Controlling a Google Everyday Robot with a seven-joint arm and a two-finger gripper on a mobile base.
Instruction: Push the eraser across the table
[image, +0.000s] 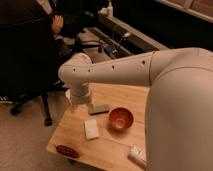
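Five small things lie on the low wooden table (107, 147), which fills the lower middle of the frame. Nearest, at the bottom left corner of the top, sits a flat dark red oval item (67, 151); what it is cannot be told. At the bottom right edge lies a small white block (136, 153). Further in, a white flat pad (91, 128) rests left of centre, and a red bowl (121, 119) stands upright just to its right, apart from it.

Beyond the pad and bowl lies the eraser (99, 108), a dark grey block flat on the planks, its long side running roughly left to right. It sits just above the pad and up-left of the bowl, clear of both.

The gripper (77, 101) hangs over the left part of the table, pointing down beneath the rounded wrist. The eraser is immediately to its right; whether the two touch cannot be made out. The fingers stand wide apart and have hold of nothing.

The thick white arm (120, 72) stretches from the right of the frame across to the wrist, its bulk covering the table's right side.

Behind, at the left, a black office chair (30, 65) stands on pale carpet (25, 135). In the upper middle a long ledge (130, 35) runs diagonally through dark surroundings.
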